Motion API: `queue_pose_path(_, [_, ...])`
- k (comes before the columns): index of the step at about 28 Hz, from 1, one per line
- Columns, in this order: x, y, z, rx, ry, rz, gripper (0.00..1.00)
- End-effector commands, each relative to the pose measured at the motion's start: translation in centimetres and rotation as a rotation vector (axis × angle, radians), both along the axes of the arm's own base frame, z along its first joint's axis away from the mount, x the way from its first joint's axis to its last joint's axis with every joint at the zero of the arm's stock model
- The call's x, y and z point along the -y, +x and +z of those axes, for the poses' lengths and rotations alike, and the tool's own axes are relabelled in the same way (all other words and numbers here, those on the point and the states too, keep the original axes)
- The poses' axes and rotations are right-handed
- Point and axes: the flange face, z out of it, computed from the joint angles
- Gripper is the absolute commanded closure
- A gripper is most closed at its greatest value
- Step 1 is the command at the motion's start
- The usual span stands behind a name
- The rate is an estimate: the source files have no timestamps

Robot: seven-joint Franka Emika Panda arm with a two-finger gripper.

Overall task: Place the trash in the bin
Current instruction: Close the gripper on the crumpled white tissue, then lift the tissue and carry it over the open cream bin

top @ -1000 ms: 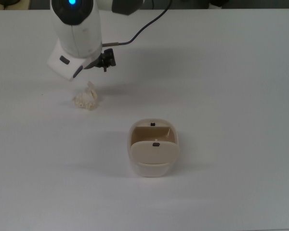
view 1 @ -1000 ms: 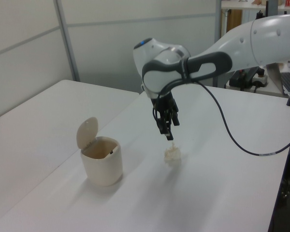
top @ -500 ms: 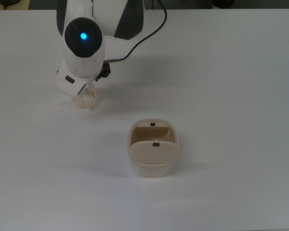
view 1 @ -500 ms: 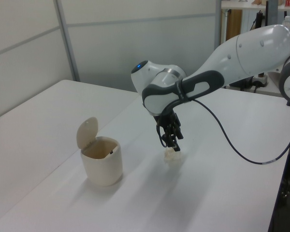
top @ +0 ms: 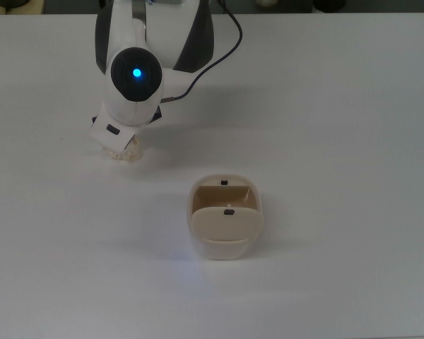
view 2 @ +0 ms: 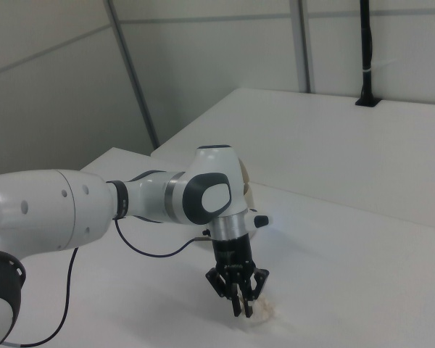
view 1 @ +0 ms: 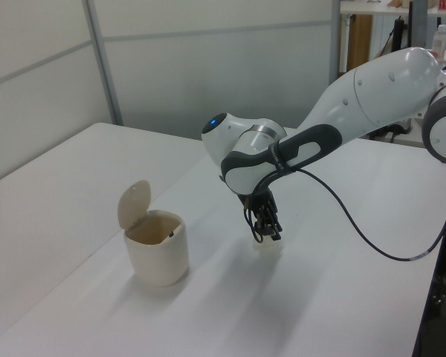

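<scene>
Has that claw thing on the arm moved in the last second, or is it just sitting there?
Yes. In the left view the gripper has dropped down toward the table, from above the trash to right at it; the bin stays put.

A large matte white table (top: 325, 106) fills the top view edge to edge, evenly lit, with only soft shadows on it. In the left view, pale grey wall panels (view 1: 208, 67) split by thin vertical metal posts (view 1: 102, 63) stand at 12 o'clock behind it, and a cluttered desk (view 1: 390, 11) shows at 1 o'clock. In the right view, a black pole (view 2: 365, 54) rises at 1 o'clock from a second white tabletop (view 2: 333, 138).
</scene>
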Motion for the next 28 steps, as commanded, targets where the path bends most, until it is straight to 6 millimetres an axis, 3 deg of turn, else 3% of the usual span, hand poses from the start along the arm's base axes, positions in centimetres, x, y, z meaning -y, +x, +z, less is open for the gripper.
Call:
queue_pose_path(1, [-0.2, 0.0, 1.1, 0.031, -0.002, 0.028, 1.00])
queue_pose_path(9, [-0.6, 0.4, 4.6, 0.093, 0.001, 0.028, 1.00])
queue_pose_path(14, [-1.8, 0.4, 9.0, 0.169, 0.014, 0.029, 1.00])
queue_pose_path(20, [-6.0, 1.5, 14.9, 0.290, 0.127, 0.037, 1.00])
queue_pose_path(28, [-12.0, 3.5, 17.8, 0.492, 0.253, 0.097, 1.00])
